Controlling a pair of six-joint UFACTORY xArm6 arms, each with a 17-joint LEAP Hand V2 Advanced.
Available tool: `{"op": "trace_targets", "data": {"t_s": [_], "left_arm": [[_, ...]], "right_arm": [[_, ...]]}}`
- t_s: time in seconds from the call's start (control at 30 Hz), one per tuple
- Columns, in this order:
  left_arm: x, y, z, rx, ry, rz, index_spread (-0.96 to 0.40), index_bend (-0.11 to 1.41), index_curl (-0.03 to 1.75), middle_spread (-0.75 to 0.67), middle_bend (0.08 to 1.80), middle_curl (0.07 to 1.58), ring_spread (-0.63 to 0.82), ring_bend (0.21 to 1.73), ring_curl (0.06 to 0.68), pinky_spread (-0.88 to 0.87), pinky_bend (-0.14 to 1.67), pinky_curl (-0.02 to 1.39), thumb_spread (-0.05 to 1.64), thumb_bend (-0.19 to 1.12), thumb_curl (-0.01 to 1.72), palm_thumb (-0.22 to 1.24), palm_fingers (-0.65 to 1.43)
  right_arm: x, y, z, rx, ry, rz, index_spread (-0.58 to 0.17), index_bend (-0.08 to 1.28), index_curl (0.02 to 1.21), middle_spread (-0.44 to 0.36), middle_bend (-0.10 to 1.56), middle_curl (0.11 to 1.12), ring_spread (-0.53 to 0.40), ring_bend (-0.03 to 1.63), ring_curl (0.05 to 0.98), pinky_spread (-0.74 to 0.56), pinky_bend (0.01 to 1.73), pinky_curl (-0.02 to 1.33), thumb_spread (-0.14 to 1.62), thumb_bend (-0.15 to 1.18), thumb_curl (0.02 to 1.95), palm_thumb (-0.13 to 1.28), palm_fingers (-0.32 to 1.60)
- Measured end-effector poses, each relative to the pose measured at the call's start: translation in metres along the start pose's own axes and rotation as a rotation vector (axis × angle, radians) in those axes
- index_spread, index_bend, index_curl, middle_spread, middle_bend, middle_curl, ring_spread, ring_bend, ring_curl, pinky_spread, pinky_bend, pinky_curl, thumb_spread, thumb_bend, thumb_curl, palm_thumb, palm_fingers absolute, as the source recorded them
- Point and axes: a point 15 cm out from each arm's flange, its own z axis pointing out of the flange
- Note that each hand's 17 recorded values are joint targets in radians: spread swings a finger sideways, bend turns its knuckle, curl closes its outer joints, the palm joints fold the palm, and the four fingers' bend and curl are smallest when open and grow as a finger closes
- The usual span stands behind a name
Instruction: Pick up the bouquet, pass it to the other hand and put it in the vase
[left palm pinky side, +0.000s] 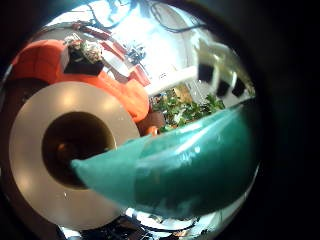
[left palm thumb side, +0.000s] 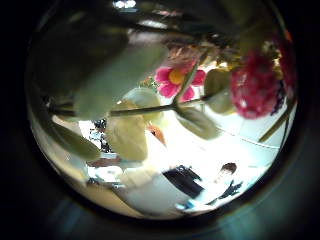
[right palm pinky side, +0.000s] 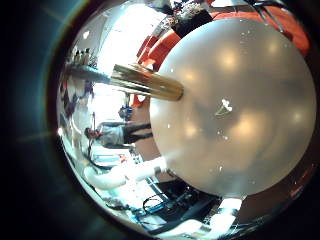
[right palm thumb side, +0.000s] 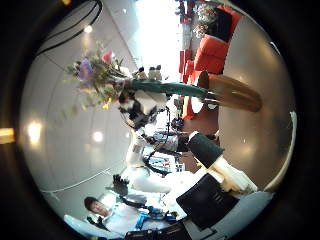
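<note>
L palm, closest: bouquet (left palm pinky side: 190, 165) fills much of little-finger view, so it sits right against the L robot hand (right palm thumb side: 133, 108). Its wrap tapers to a narrow end. Thumb-side view is packed w/ flowers (left palm thumb side: 178, 78), leaves and thin stems, all v. close to the lens.

From R palm, thumb side: bouquet is off the surface, in the air. Flower heads point away from the vase (right palm thumb side: 225, 92), wrap's narrow end points toward it. L robot hand is closed round the wrap approx. mid-length, arm running up to it from below; single fingers too small to make out.

Narrow end of wrap is at the vase mouth, touching or just beside the rim. Can't tell if it's inside yet. L little-finger view agrees: looking down on the vase's dark opening, wrap tip lies over its edge.

Vase stands upright on a round, pale surface (right palm pinky side: 240, 120), a plain cone narrowing toward its base, w/ nothing else near it on the top. R little-finger view has the vase at the edge of that round top.

R robot hand (right palm thumb side: 215, 195): only some of its own parts show at the view's edge, well apart from bouquet and vase. Spread or curled – can't tell. Nothing seen in it.

Beyond the surface: upholstered seats (left palm pinky side: 120, 90) w/ a few things lying on them, too small to identify.
</note>
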Motion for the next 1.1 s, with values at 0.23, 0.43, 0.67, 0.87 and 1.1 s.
{"op": "trace_targets", "data": {"t_s": [0.23, 0.43, 0.67, 0.87, 1.1], "left_arm": [[-0.022, -0.004, -0.029, 0.072, 0.044, -0.039, 0.07, 0.02, 0.71, 0.54, 0.17, 0.44, 0.56, 0.64, 0.185, 0.52, 0.33, 0.38, 0.81, -0.05, 0.43, 0.08, -0.3], [-0.04, -0.003, -0.058, 0.097, -0.041, -0.079, 0.18, 0.11, 0.51, 0.6, 0.15, 0.36, 0.64, 0.54, 0.157, 0.58, 0.24, 0.34, 0.8, -0.04, 0.39, 0.07, -0.21], [-0.049, 0.018, -0.064, 0.028, -0.149, -0.153, 0.22, 0.13, 0.39, 0.61, 0.15, 0.28, 0.69, 0.48, 0.143, 0.6, 0.18, 0.31, 0.79, -0.04, 0.37, 0.07, -0.16], [-0.038, 0.027, -0.068, 0.106, -0.193, -0.155, 0.22, 0.14, 0.34, 0.62, 0.16, 0.24, 0.71, 0.45, 0.143, 0.6, 0.18, 0.29, 0.79, -0.04, 0.36, 0.06, -0.14], [-0.023, 0.046, -0.062, 0.169, -0.236, -0.158, 0.22, 0.15, 0.3, 0.62, 0.16, 0.21, 0.72, 0.43, 0.15, 0.6, 0.18, 0.27, 0.79, -0.04, 0.35, 0.06, -0.12]], "right_arm": [[-0.002, 0.002, 0.001, -0.006, -0.004, -0.004, -0.28, 0.21, 0.34, 0.076, 0.17, 0.3, 0.196, 0.39, 0.244, 0.47, 0.48, 0.32, 1.01, -0.02, 0.51, 0.75, 0.16], [-0.005, 0.003, 0.004, -0.015, -0.005, -0.016, -0.275, 0.22, 0.36, 0.048, 0.17, 0.28, 0.192, 0.38, 0.241, 0.47, 0.46, 0.31, 1.01, -0.02, 0.52, 0.76, 0.18], [-0.009, 0.005, 0.009, -0.027, -0.007, -0.032, -0.273, 0.22, 0.38, 0.018, 0.17, 0.27, 0.184, 0.37, 0.24, 0.47, 0.45, 0.3, 1.01, -0.02, 0.52, 0.77, 0.2], [-0.025, 0.011, 0.007, -0.027, 0.013, -0.062, -0.269, 0.21, 0.38, 0.016, 0.17, 0.27, 0.186, 0.36, 0.238, 0.47, 0.46, 0.29, 1.0, -0.02, 0.53, 0.77, 0.21], [-0.043, 0.018, 0.015, -0.049, 0.023, -0.088, -0.268, 0.2, 0.39, 0.022, 0.17, 0.27, 0.195, 0.35, 0.238, 0.48, 0.45, 0.29, 1.0, -0.02, 0.54, 0.77, 0.22]]}}
